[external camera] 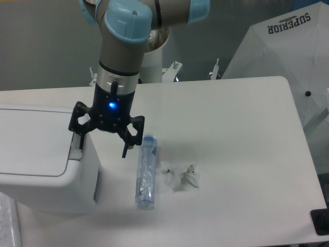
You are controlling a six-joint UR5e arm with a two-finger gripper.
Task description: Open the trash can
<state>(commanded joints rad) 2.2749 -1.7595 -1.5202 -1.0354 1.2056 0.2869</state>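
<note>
The trash can [43,170] is a big white boxy bin at the left edge of the table, its flat lid [31,139] down. A grey push button [76,146] sits at its right rim. My gripper [103,145] hangs open right beside that rim, pointing down. Its left finger [81,140] is over the grey button and its right finger [127,145] is out over the table. Nothing is held between them. I cannot tell whether the left finger touches the button.
A clear plastic bottle [145,172] lies on the white table [231,128] just right of the gripper. Crumpled clear wrapper [181,176] lies beside it. A white umbrella [288,56] stands off the table's right side.
</note>
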